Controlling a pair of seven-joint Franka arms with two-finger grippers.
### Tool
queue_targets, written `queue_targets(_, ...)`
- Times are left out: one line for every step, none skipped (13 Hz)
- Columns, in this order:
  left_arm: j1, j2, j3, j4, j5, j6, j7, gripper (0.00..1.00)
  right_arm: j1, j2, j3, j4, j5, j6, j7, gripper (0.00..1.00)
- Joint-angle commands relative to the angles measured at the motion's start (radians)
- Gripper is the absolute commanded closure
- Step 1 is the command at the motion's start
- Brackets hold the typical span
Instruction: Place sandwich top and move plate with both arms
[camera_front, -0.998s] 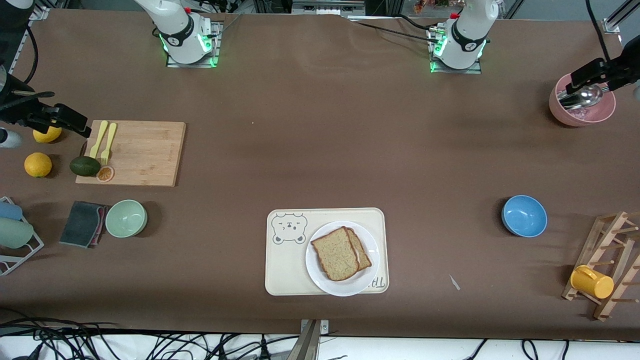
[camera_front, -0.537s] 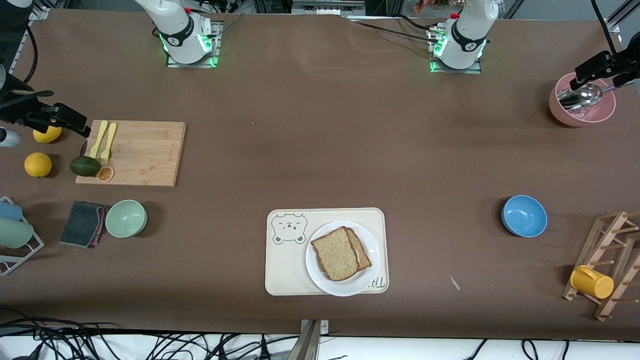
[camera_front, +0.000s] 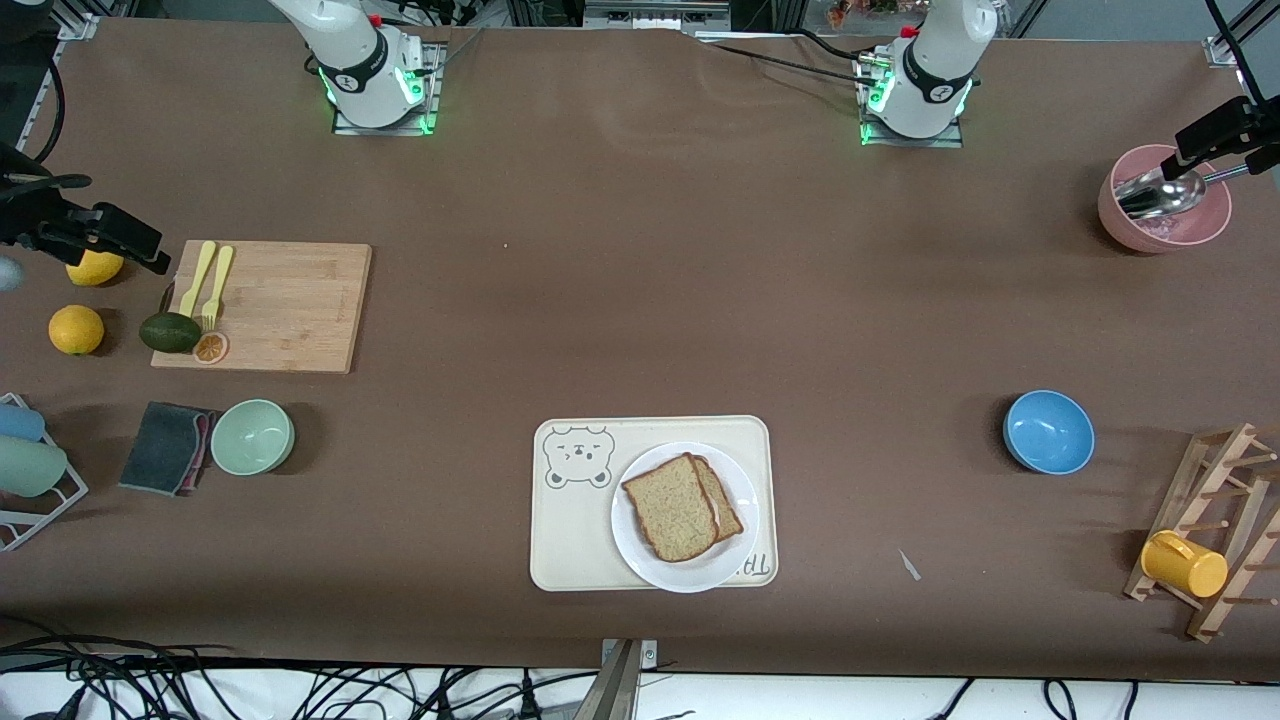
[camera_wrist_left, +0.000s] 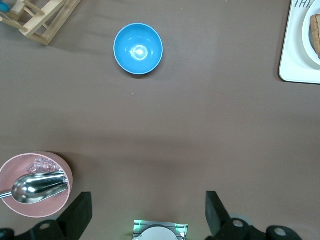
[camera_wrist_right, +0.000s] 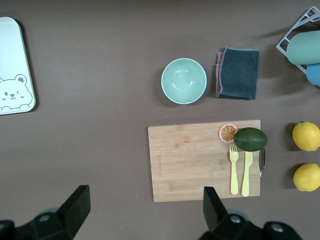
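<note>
The bread (camera_front: 672, 508) already sits on the plate (camera_front: 645, 560) on the tray (camera_front: 560, 540), so the left gripper (camera_wrist_left: 145, 212) over the pink bowl (camera_front: 1165, 232) and the right gripper (camera_wrist_right: 145, 210) over the board (camera_wrist_right: 190, 165), both wide open, should approach the plate's rim from either end together.

Blue bowl (camera_front: 1048, 431), pink bowl (camera_front: 1163, 212) w/ scoop (camera_front: 1160, 194), green bowl (camera_front: 252, 436), cutting board (camera_front: 285, 307)

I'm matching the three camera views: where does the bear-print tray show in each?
Front view: bear-print tray low at centre, carrying the plate.
Left wrist view: only a corner at the upper right edge.
Right wrist view: one end at the left edge, bear face visible.
Shared landmark: the tray itself.
</note>
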Motion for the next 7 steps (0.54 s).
queue_targets(-0.016, 0.046, 0.006, 0.046, -0.025, -0.012, -0.006, 0.00, -0.005, -0.001, -0.001, 0.019, 0.016, -0.018, -0.004, 0.00)
queue_targets(-0.007, 0.056, 0.009, 0.054, -0.036, -0.015, -0.009, 0.00, -0.005, -0.001, 0.000, 0.017, 0.016, -0.020, -0.004, 0.00)
queue_targets(-0.012, 0.079, 0.004, 0.063, -0.037, -0.013, -0.004, 0.00, -0.003, -0.001, 0.000, 0.017, 0.016, -0.020, -0.009, 0.00)
queue_targets(-0.019, 0.082, 0.004, 0.083, -0.037, -0.016, 0.006, 0.00, -0.003, -0.001, 0.002, 0.019, 0.016, -0.020, -0.015, 0.00)
queue_targets(-0.019, 0.081, 0.001, 0.089, -0.039, -0.018, 0.008, 0.00, -0.003, -0.003, 0.003, 0.019, 0.014, -0.020, -0.015, 0.00)
queue_targets(-0.022, 0.079, -0.005, 0.110, -0.039, -0.018, 0.008, 0.00, -0.003, -0.003, 0.003, 0.019, 0.016, -0.020, -0.015, 0.00)
queue_targets(-0.022, 0.082, -0.023, 0.138, -0.039, -0.021, 0.006, 0.00, -0.003, -0.004, 0.005, 0.019, 0.016, -0.022, -0.015, 0.00)
